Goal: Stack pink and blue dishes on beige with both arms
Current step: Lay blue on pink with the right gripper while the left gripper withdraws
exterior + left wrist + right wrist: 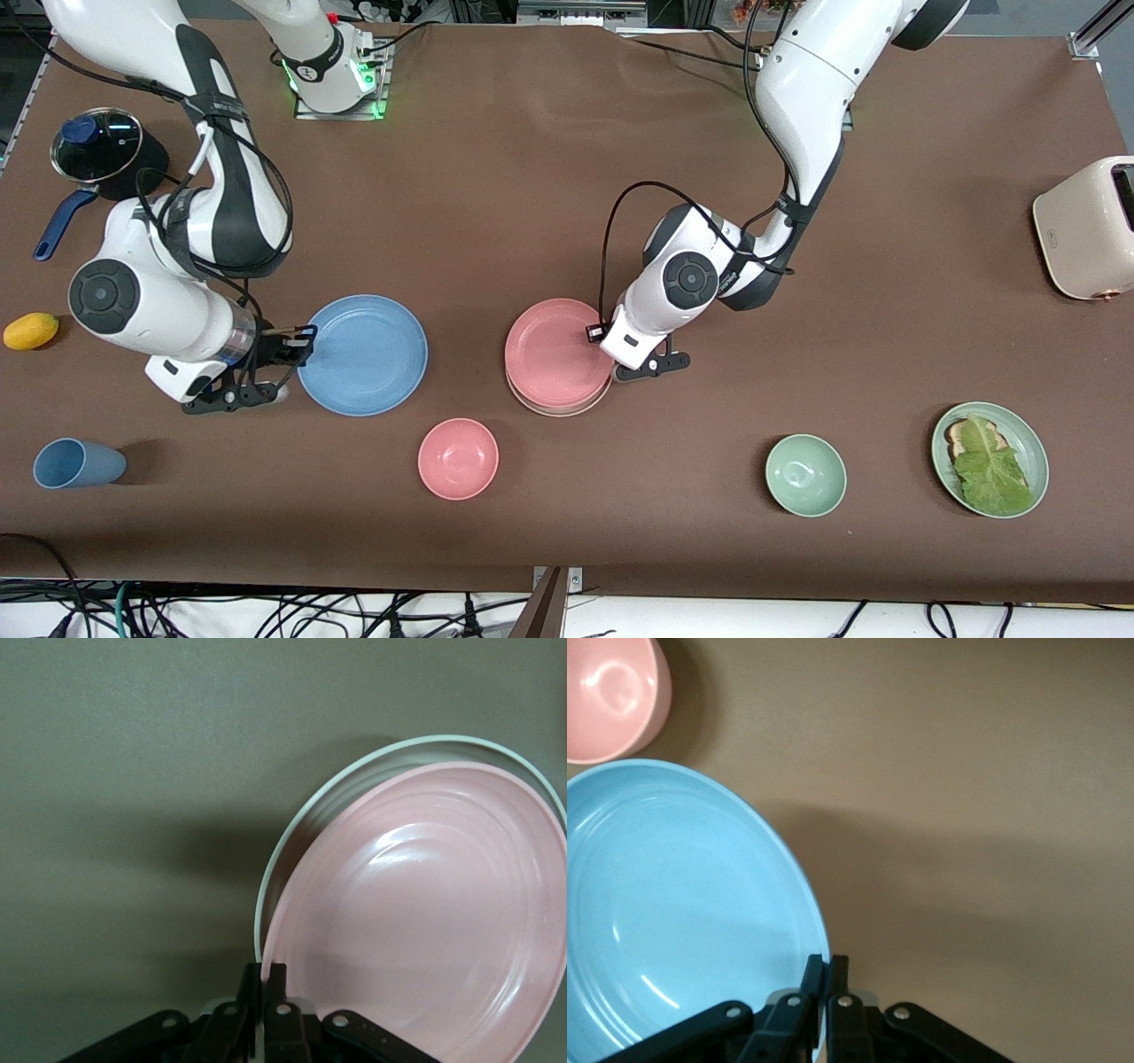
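Observation:
The pink dish (pixel 554 353) lies on top of the beige plate, of which only a thin rim (pixel 554 412) shows at the edge nearer the front camera. My left gripper (pixel 604 340) is shut on the pink dish's rim, at the side toward the left arm's end. The left wrist view shows the pink dish (pixel 425 921) pinched in that gripper (pixel 273 979), with the pale rim of the beige plate (pixel 282 855) just outside it. The blue dish (pixel 363 354) sits toward the right arm's end. My right gripper (pixel 301 344) is shut on its rim; the right wrist view has that dish (pixel 673 904) and gripper (pixel 829 970).
A pink bowl (pixel 458 458) sits nearer the front camera, between the two dishes, and shows as well in the right wrist view as the pink bowl (pixel 607 695). A blue cup (pixel 78 463), lemon (pixel 31 330), pot (pixel 97 151), green bowl (pixel 805 475), lettuce plate (pixel 1019 424) and toaster (pixel 1085 226) ring the table.

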You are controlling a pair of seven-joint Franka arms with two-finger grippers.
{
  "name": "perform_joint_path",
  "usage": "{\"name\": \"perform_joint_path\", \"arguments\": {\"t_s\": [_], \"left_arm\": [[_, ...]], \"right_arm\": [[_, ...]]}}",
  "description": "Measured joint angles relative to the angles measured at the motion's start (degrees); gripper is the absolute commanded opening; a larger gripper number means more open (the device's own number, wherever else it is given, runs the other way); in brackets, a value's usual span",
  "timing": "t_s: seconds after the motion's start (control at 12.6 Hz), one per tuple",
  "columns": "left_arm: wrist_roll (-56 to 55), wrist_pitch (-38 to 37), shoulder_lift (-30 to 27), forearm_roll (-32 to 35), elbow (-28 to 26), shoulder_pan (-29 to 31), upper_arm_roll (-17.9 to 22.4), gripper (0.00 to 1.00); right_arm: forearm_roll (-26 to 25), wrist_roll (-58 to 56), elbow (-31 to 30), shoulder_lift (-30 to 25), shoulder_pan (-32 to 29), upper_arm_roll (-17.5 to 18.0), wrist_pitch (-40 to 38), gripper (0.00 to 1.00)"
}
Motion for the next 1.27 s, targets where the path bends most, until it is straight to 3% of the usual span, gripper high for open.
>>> {"name": "perform_joint_path", "arguments": {"t_s": [0.16, 0.63, 0.87, 1.27], "left_arm": [[-0.2, 0.0, 0.2, 0.0, 0.3, 0.0, 0.1, 0.48], [-0.6, -1.8, -1.0, 0.0, 2.6, 1.7, 0.5, 0.54], [1.8, -11.1, -4.7, 0.2, 3.4, 4.9, 0.7, 0.55], [20.9, -24.9, -10.9, 0.5, 3.5, 15.2, 1.0, 0.58]], "right_arm": [[0.3, 3.8, 2.5, 1.1, 1.4, 0.0, -1.6, 0.0], [5.6, 16.4, 3.4, 2.4, 6.8, 0.1, -1.9, 0.0], [6.3, 22.5, 3.4, 3.3, 10.6, 0.2, -1.0, 0.0], [6.3, 34.6, 3.5, 6.1, 17.7, 0.2, 3.9, 0.0]]}}
